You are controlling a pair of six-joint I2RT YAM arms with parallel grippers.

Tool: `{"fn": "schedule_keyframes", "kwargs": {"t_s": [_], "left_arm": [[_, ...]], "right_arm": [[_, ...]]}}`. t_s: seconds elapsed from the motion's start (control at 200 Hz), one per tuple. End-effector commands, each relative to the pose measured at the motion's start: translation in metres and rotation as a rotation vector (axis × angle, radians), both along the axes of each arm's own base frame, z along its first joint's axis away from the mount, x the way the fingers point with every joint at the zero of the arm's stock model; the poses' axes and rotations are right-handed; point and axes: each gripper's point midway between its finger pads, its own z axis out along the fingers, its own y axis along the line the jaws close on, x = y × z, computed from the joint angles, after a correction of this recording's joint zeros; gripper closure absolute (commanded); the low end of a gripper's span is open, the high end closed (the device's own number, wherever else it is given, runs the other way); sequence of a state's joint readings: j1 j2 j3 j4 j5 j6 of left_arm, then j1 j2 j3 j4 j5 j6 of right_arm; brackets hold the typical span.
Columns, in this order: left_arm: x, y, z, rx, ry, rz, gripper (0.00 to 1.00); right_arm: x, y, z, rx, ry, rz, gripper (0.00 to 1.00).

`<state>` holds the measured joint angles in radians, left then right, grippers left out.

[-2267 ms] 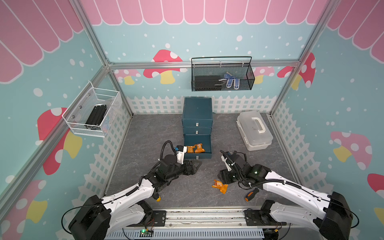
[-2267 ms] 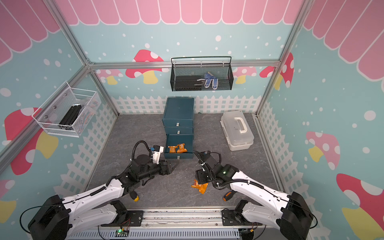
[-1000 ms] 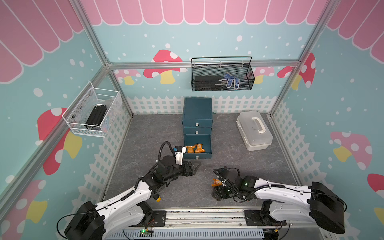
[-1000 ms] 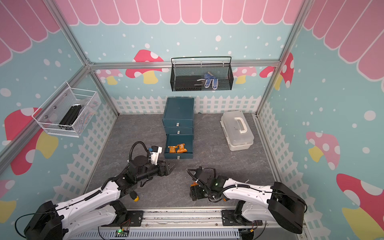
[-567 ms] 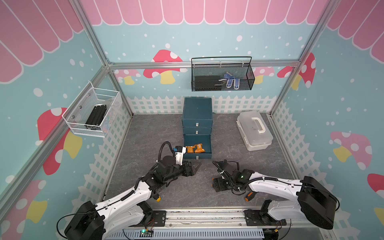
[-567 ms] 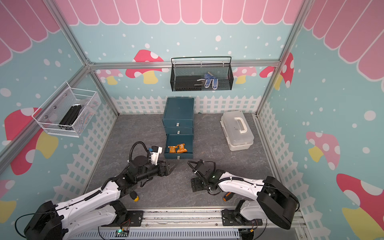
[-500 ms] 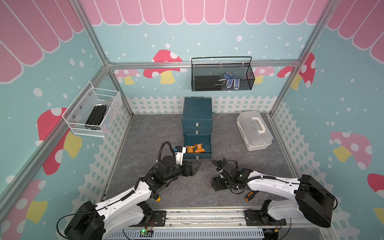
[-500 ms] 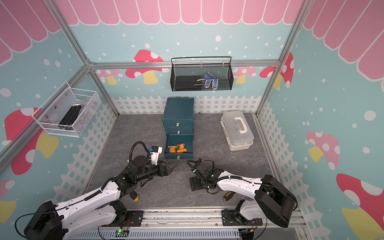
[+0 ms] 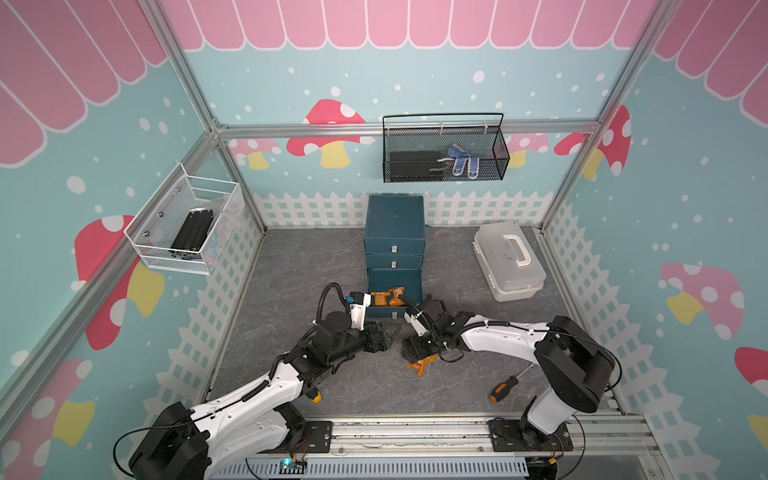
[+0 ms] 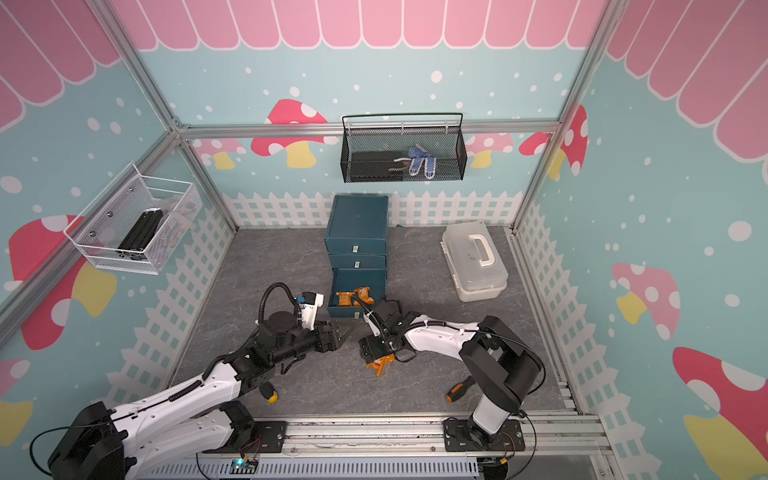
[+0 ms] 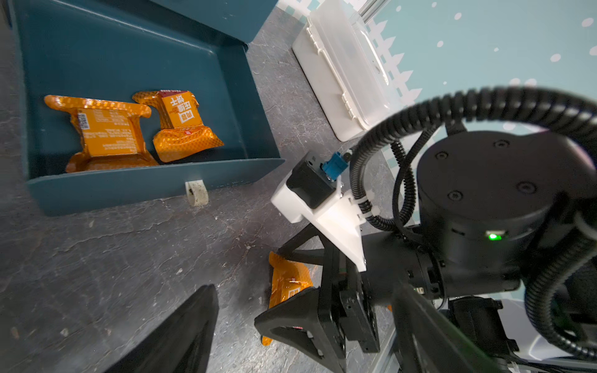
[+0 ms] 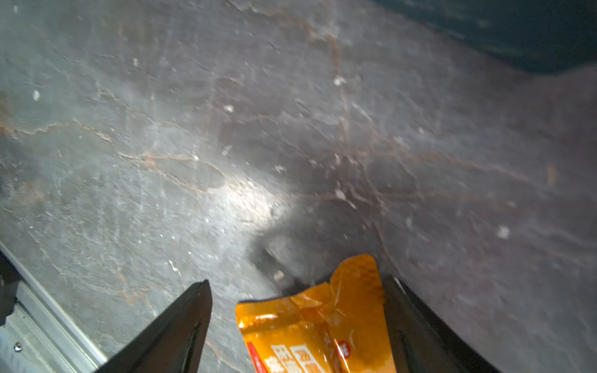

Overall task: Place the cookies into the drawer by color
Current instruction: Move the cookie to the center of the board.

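Note:
The dark teal drawer (image 9: 395, 226) (image 10: 357, 222) stands at the back middle, its bottom tray (image 11: 142, 190) pulled out. Two orange cookies (image 9: 386, 298) (image 10: 353, 297) (image 11: 106, 132) lie side by side in that tray. A third orange cookie (image 9: 420, 365) (image 10: 380, 364) (image 11: 289, 281) (image 12: 316, 326) lies on the floor in front of it. My right gripper (image 9: 417, 351) (image 10: 374, 347) (image 12: 295, 290) points down over this cookie, open, with a finger on each side of it. Just left of it, my left gripper (image 9: 388, 332) (image 10: 338, 332) hangs open and empty.
A translucent white case (image 9: 509, 259) with a handle sits at the right back. An orange-handled screwdriver (image 9: 503, 388) lies front right and a yellow-handled one (image 9: 316, 397) shows under my left arm. A black mesh basket (image 9: 444, 151) and a white one (image 9: 187, 226) hang on the walls.
My right gripper has moved left and away from the front rail, towards the open tray, and the floor cookie has shifted a little with it. The left arm has stayed put.

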<state>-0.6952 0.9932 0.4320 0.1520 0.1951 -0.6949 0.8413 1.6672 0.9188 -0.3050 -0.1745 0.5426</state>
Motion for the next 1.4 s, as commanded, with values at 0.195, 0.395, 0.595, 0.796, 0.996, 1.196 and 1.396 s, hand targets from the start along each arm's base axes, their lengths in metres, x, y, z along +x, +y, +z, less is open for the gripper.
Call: {"fn": "schedule_keyframes", "kwargs": {"t_s": [0.195,0.395,0.595,0.796,0.996,1.196,1.396], "left_arm": [[0.003,0.015,-0.016,0.054,-0.003,0.067,0.13],[0.003,0.012,-0.016,0.057,-0.003,0.052,0.13],[-0.002,0.005,-0.016,0.022,0.016,0.015,0.13],[-0.001,0.005,-0.018,0.026,0.016,0.022,0.13],[0.005,0.01,-0.025,0.063,0.016,0.057,0.13],[0.005,0.012,-0.023,0.064,0.009,0.064,0.13],[0.006,0.022,-0.023,0.095,-0.002,0.092,0.13]], "right_arm": [[0.001,-0.014,0.025,-0.028,-0.086,-0.063,0.14],[-0.03,-0.042,0.028,-0.025,-0.054,-0.177,0.15],[-0.063,-0.047,0.015,-0.031,0.024,-0.174,0.16],[-0.065,-0.037,0.006,-0.01,0.024,-0.164,0.15],[-0.055,-0.023,0.002,-0.002,0.011,-0.155,0.15],[-0.044,-0.014,0.005,-0.027,-0.013,-0.136,0.13],[-0.033,0.004,0.005,-0.057,-0.02,-0.09,0.13]]}}
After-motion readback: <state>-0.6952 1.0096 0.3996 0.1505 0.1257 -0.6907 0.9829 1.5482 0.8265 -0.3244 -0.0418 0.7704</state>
